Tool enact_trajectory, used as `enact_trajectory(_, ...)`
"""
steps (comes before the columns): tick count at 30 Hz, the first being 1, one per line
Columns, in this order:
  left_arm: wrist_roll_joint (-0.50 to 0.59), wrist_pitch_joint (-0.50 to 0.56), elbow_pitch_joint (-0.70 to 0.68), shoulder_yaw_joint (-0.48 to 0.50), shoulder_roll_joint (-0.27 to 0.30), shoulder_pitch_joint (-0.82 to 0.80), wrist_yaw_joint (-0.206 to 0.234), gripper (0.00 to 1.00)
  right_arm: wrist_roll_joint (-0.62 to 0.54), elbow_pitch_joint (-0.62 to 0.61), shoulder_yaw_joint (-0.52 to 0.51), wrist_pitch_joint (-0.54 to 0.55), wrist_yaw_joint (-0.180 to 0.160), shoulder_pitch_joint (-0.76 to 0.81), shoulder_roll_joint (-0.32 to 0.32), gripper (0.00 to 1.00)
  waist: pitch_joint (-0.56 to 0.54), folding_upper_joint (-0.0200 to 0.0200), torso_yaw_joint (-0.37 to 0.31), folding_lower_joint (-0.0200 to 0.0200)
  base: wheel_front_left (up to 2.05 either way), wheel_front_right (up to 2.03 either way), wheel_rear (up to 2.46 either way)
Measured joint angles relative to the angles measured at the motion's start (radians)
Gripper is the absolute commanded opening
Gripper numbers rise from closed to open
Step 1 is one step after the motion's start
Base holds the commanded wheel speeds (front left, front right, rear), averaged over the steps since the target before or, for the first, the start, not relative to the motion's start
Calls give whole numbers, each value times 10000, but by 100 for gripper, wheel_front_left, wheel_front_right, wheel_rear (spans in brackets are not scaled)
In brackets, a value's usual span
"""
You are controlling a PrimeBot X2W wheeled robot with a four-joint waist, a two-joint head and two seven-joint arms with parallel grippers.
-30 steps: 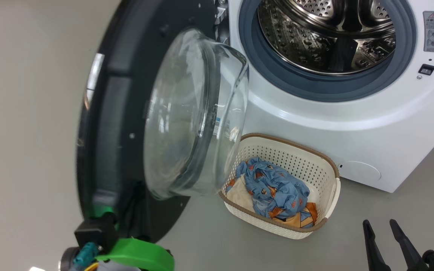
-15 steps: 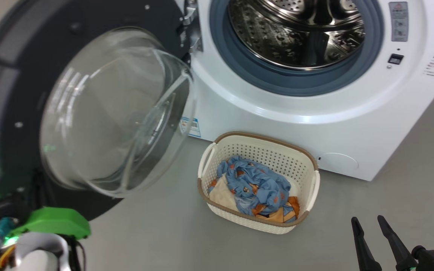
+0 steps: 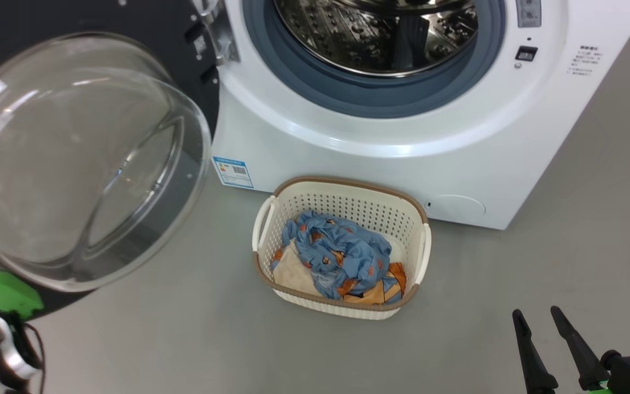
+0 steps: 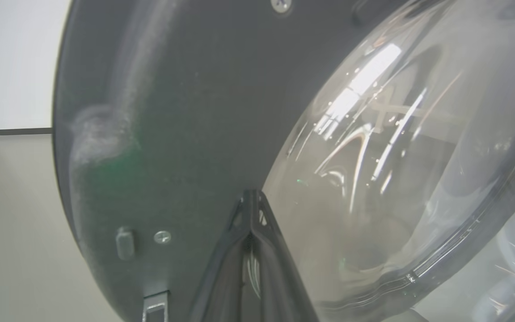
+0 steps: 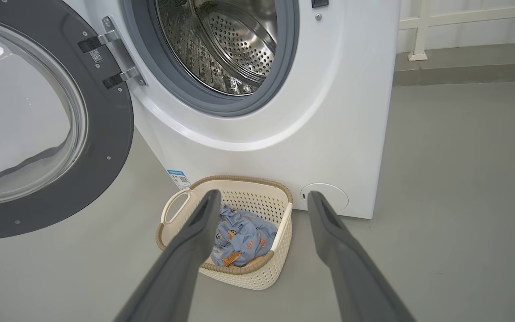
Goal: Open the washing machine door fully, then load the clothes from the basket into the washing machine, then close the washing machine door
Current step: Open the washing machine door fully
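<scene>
While the washing machine door (image 3: 74,158) is hanging wide open at nine o'clock in the head view, the left gripper (image 4: 251,199) is pointing at its dark inner side, fingers squeezed shut with nothing between them, tips right beside the glass bowl (image 4: 396,156). The right gripper (image 3: 536,313) is hovering at five o'clock over the grey floor (image 3: 566,219), fingers spread apart and holding nothing. The basket (image 3: 342,185) is sitting at six o'clock of the washing machine (image 3: 359,148), just in front of it, with the clothes (image 3: 342,257) lying inside.

Smooth grey floor (image 5: 463,179) (matte); a white railing (image 5: 422,36) stands along its far edge.
</scene>
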Motion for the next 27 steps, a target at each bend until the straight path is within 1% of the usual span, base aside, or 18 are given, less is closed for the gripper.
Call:
enact_trajectory(3, 134, 0, 284, 395, 151, -306, -86, 0, 12, -4, 10, -2, 0, -119, -90, 100, 203, 0, -154, 0, 0, 0, 0)
enact_trajectory(7, 412, -27, 631, 819, 293, -675, -84, 0, 109, -13, 40, -2, 0, -337, -209, 100, 463, 0, -362, 0, 0, 0, 0)
enact_trajectory(10, 537, -31, 890, 1064, 318, -925, -88, 0, 180, 8, 56, 0, 0, -355, -232, 100, 605, 0, -508, 0, 0, 0, 0)
enact_trajectory(15, 755, -31, 1055, 1383, 293, -1117, -219, 0, 182, 58, 50, -2, 0, -428, -232, 100, 685, 0, -697, 0, 0, 0, 0)
enact_trajectory(21, 965, -29, 711, 1730, -82, -1094, -514, 0, 188, 115, -79, -2, 0, -462, -128, 100, 472, 0, -655, 1, 0, 0, 0)
enact_trajectory(27, 1191, -29, -502, 1808, -723, -695, -934, 0, 182, 117, -198, 0, 0, -401, 111, 100, 138, 0, -418, 1, 0, 0, 0)
